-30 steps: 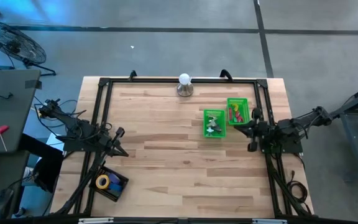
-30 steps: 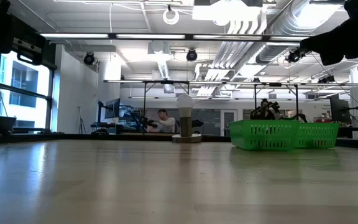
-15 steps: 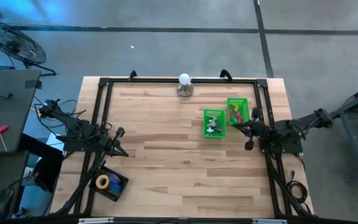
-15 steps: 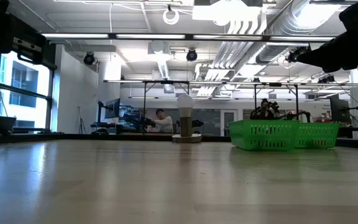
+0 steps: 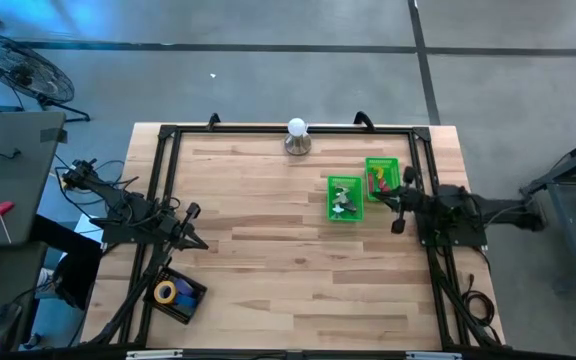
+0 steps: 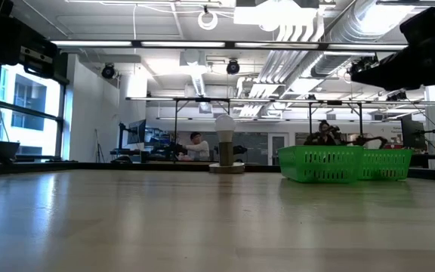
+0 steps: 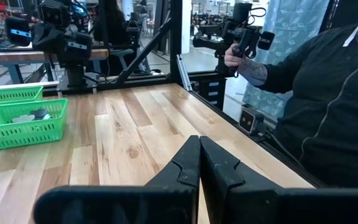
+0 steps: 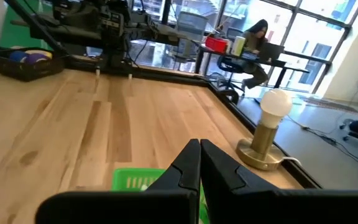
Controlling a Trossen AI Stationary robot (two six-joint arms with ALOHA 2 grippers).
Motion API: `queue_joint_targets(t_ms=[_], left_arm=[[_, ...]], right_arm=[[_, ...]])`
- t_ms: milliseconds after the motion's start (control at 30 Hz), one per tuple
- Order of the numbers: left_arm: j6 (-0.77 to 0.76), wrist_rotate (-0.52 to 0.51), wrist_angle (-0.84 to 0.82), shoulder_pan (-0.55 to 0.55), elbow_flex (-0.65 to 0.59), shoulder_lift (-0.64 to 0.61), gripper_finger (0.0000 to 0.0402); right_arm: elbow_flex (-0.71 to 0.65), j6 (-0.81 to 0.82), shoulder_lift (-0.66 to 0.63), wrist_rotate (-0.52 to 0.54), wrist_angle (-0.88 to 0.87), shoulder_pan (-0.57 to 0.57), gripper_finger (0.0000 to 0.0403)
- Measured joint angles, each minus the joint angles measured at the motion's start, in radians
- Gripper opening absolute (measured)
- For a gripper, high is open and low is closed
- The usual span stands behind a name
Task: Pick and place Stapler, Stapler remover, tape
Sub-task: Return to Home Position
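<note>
Both of your grippers are clenched on nothing. The right gripper (image 8: pixel 199 148) has its 2 fingers pressed flat together. A green basket shows directly below its tips in the wrist view, though I cannot tell there which of the 2 it is. The lamp (image 8: pixel 267 134) stands farther ahead of the tips, off to one side.

From above, the white staple remover (image 5: pixel 343 204) rests in the left green basket (image 5: pixel 329 200), just ahead of those tips. A red stapler (image 5: pixel 377 182) lies in the right green basket (image 5: pixel 368 172), just beside them.

The left gripper (image 7: pixel 199 144) is clenched the same way over bare bench (image 7: pixel 123 130). The black basket (image 5: pixel 196 294) holding the tape (image 5: pixel 166 292) lies near its side.

Nothing of the task lies loose, so I judge only the retreat is left.

The risk is on the right. That gripper hangs well above the basket rims, but if you drop it before swinging clear, a finger could catch the mesh. That could drag or tip a basket and spill what you sorted.
</note>
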Motion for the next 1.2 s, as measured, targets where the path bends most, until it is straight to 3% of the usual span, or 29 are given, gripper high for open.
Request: queue_joint_targets(t_ms=[200, 400, 633, 933, 1200], left_arm=[[0.0, -0.005, 0.008, 0.0, -0.006, 0.0, 0.0], [0.006, -0.01, 0.024, 0.0, -0.012, 0.003, 0.0], [0.004, -0.011, 0.028, 0.0, -0.012, 0.003, 0.0], [0.003, -0.025, 0.032, 0.0, -0.012, 0.004, 0.0], [-0.004, -0.03, 0.034, 0.0, -0.012, 0.004, 0.0]], right_arm=[[-0.002, 0.015, 0.0, -0.191, -0.002, -0.143, 0.0], [-0.003, 0.034, 0.0, -0.242, 0.006, -0.197, 0.0], [-0.06, 0.053, 0.0, -0.377, 0.287, -0.194, 0.0], [-0.061, 0.054, 0.001, -0.458, 0.401, -0.194, 0.0], [-0.061, 0.035, 0.001, -0.443, 0.398, -0.194, 0.0]])
